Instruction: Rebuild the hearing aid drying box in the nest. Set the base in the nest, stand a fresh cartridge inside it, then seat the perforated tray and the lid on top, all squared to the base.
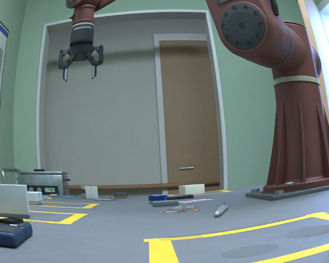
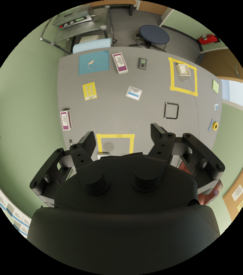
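The drying box base (image 2: 183, 69), a cream square part with a round recess, lies inside a yellow-taped rectangle (image 2: 183, 77) at the far right of the grey table. A black square frame outline (image 2: 171, 110), the nest, sits nearer the table's middle. Two white cartons with purple labels (image 2: 119, 63) (image 2: 66, 119) lie on the table, one at the back and one at the left edge. A second yellow-taped zone (image 2: 114, 143) with grey discs lies directly below the gripper. My gripper (image 1: 79, 74) hangs high above the table, open and empty.
Behind the table stand a grey wall panel and a brown door (image 1: 190, 113). The arm's red base (image 1: 300, 141) fills the right side. A blue mat (image 2: 93, 62), yellow card (image 2: 89, 91), white-blue box (image 2: 133, 93), pen (image 1: 221, 209) and dark blue case (image 1: 7, 230) lie about.
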Robot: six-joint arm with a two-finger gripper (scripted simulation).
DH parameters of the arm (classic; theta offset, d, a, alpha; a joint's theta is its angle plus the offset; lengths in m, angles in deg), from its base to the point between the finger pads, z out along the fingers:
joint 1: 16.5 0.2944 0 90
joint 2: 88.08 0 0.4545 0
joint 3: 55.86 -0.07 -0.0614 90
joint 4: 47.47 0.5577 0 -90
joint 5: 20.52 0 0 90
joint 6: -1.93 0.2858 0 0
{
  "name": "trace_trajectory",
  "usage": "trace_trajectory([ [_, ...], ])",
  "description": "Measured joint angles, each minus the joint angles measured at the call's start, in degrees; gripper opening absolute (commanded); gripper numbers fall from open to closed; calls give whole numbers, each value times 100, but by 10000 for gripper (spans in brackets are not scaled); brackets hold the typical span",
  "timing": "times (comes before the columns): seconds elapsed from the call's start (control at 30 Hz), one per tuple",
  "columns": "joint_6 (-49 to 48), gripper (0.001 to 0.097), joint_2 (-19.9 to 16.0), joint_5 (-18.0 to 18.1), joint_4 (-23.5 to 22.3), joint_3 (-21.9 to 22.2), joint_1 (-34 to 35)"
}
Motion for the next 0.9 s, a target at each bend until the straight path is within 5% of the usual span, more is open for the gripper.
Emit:
trace_trajectory([
  [0.9,-2758,840,298,40,-4,-338,-2319],
])
